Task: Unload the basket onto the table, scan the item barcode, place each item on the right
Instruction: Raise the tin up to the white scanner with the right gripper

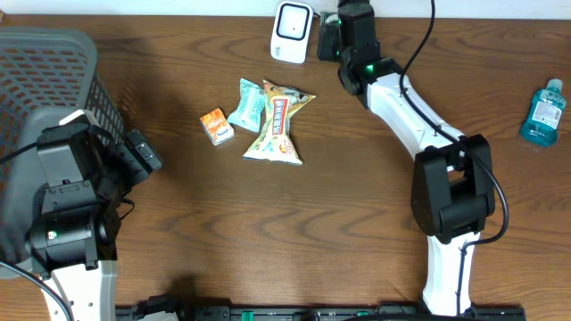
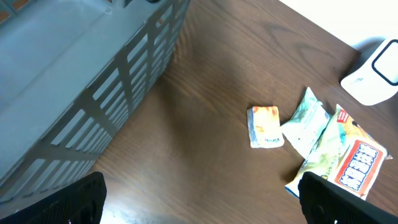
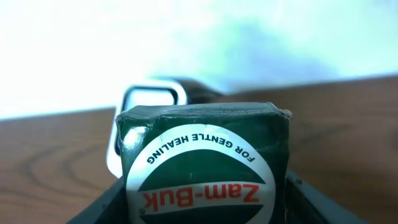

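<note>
- Nearest us, our left gripper hangs wide open and empty beside the grey basket.
- Mid-table, the snack packets lie loose.
- Farthest out, our right gripper is clamped on the green Zam-Buk box, just beside the white scanner.
- We judge this the presenting step. Next we must turn the barcode face, which we cannot see, toward the scanner window.

The left arm sits folded at lower left, the left tool spread wide. The right arm reaches from lower right to top centre, the right tool clamping a dark green box.
</note>
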You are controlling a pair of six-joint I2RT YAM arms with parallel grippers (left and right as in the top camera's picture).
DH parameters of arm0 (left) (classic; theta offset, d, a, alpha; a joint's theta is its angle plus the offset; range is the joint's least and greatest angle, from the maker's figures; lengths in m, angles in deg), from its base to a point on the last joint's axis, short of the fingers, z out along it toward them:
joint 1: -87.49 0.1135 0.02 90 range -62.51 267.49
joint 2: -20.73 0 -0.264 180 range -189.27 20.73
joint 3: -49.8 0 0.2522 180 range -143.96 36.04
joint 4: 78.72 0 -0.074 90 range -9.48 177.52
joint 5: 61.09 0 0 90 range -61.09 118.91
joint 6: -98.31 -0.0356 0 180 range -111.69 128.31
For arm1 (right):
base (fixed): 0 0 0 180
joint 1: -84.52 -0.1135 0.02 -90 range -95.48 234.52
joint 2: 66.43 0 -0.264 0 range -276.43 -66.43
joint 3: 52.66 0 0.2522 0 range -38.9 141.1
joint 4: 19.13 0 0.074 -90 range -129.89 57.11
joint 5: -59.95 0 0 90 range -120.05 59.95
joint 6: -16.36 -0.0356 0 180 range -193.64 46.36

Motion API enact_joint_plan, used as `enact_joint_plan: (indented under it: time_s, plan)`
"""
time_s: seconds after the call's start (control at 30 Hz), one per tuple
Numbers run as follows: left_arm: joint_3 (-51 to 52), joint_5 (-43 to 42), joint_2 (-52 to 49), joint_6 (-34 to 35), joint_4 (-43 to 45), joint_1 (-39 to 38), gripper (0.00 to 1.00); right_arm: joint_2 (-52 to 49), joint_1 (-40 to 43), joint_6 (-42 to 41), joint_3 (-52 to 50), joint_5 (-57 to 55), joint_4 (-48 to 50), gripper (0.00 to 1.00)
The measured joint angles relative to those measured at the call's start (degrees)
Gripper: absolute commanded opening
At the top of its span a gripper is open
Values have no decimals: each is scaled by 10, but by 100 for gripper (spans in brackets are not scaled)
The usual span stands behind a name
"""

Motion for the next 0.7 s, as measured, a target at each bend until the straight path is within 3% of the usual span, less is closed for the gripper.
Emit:
enact_joint_plan:
  time_s: [0.47,0.7]
  plan:
    - [0,0,0,0,0,0,98,0,-1,0,0,-3,224,50]
    - [0,0,0,0,0,0,98,-11,-9,0,0,-3,288,50]
